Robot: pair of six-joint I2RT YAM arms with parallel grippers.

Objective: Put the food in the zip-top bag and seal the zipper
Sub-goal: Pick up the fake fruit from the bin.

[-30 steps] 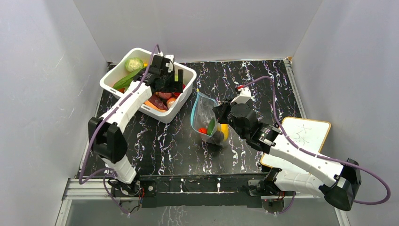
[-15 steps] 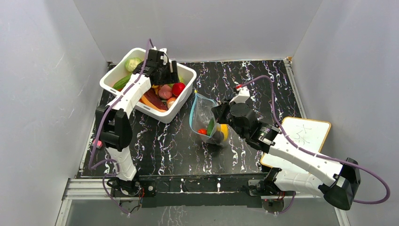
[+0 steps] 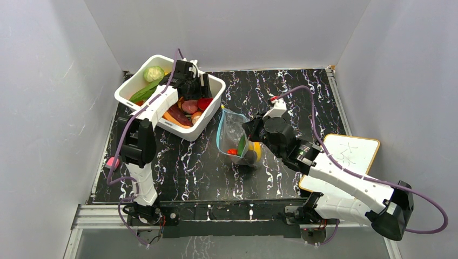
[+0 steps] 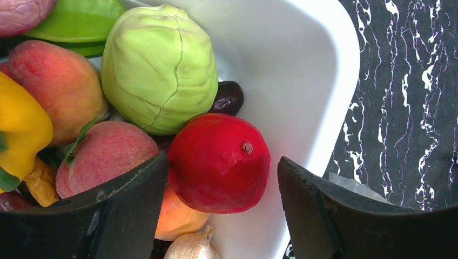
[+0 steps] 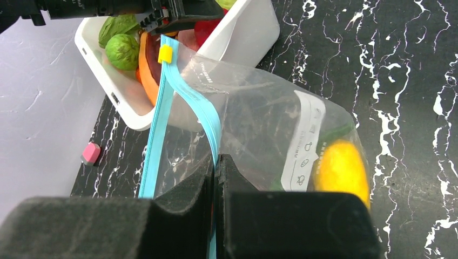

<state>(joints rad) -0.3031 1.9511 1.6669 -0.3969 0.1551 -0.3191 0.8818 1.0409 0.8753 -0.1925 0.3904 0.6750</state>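
Comparing the top views, we find the left claw (image 4: 221,162) has shifted back toward the right end of the white tub (image 3: 186,131). It now sits with jaws spread on either side of a red fruit (image 3: 204,103), not yet closed on it. We judge this the start of another pick; most food remains in the tub.

The zip-top bag (image 5: 254,118) has barely moved. It is held upright just beside the tub's right end, mouth open upward. The right claw (image 5: 216,172) is pressed together on the bag's zipper (image 5: 158,108). A yellow piece (image 5: 340,170) and a red piece (image 3: 232,151) are inside.

The bag's white printed panel (image 5: 305,140) shows small icons, unreadable. A whiteboard (image 3: 345,154), well apart from the tub, carries illegible marks.
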